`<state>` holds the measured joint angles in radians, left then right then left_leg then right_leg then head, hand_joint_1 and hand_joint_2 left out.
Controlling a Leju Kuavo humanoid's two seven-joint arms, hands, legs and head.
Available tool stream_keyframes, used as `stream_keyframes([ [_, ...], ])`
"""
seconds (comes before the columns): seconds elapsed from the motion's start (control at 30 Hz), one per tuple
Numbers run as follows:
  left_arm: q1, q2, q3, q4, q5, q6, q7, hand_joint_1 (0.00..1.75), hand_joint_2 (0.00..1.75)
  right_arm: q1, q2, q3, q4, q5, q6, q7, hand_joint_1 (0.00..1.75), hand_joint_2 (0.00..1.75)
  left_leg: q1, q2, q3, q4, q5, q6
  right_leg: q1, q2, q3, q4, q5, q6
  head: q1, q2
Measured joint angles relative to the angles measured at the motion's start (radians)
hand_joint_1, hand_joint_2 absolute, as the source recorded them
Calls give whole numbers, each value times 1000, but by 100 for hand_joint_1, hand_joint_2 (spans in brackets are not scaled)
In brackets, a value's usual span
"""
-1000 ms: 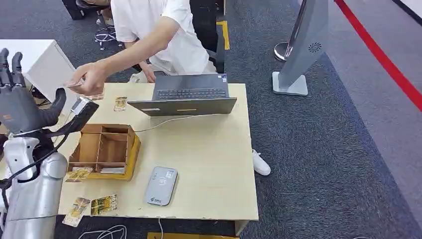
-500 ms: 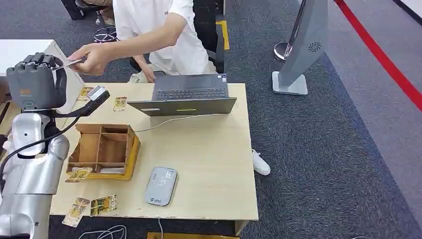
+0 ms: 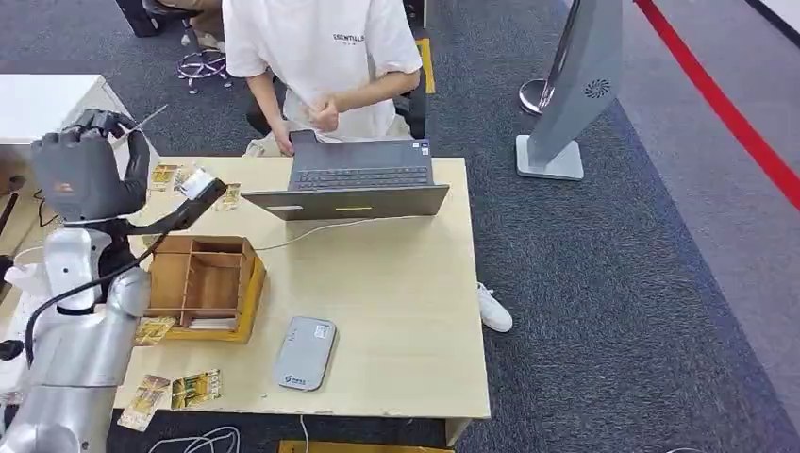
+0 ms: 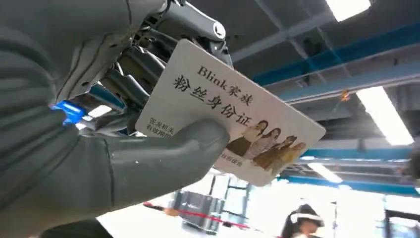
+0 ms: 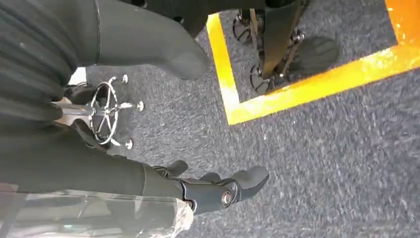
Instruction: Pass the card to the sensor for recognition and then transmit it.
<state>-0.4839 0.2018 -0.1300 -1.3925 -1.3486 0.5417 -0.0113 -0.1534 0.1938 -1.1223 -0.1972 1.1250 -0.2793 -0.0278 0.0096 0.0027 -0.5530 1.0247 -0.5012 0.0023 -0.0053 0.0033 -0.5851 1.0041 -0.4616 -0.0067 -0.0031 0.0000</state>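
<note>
On a pale wooden table (image 3: 396, 311), a grey card sensor (image 3: 305, 352) lies near the front edge; the raised left hand (image 3: 87, 170) pinches the card (image 4: 233, 111) between thumb and fingers (image 4: 143, 64). The right hand (image 5: 163, 119) hangs over carpet, apparently loose, empty. Beyond, a person (image 3: 325, 57) sits at a laptop (image 3: 351, 179).

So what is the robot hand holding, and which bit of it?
The left robot hand pinches a white card by one end, thumb on its printed face.

card (image 4: 225, 111) lower print covered by left hand (image 4: 99, 124) thumb, person's head cropped
</note>
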Motion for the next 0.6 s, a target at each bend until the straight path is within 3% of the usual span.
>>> stream_keyframes([
  [0.17, 183, -24, -95, -211, -5, 42, -20, 175, 175, 15, -2, -4, 0, -15, -4, -9, 0, 175, 0, 2, 0, 0, -3, 1, 0, 1, 0, 0, 0, 0, 0, 0],
  [0.27, 290, -27, -159, -280, -2, 62, -25, 175, 175, 21, -2, -10, 0, -25, -10, -13, 0, 175, 0, 2, 0, 0, -3, 0, 0, 1, -1, -1, -1, 1, 0, 0],
  [0.43, 422, -27, -215, -295, 75, 41, -20, 175, 175, 31, -4, -21, 0, -35, -11, -18, 0, 175, 0, 2, 0, 0, -3, 0, 0, 1, -1, 0, -1, 1, 1, 0],
  [0.6, 481, -28, -223, -231, 113, 36, -10, 175, 175, 34, -6, -27, 0, -35, -11, -17, 0, 175, 1, 2, 0, 0, -3, 0, 0, 1, -1, 0, -1, 1, 0, 0],
])
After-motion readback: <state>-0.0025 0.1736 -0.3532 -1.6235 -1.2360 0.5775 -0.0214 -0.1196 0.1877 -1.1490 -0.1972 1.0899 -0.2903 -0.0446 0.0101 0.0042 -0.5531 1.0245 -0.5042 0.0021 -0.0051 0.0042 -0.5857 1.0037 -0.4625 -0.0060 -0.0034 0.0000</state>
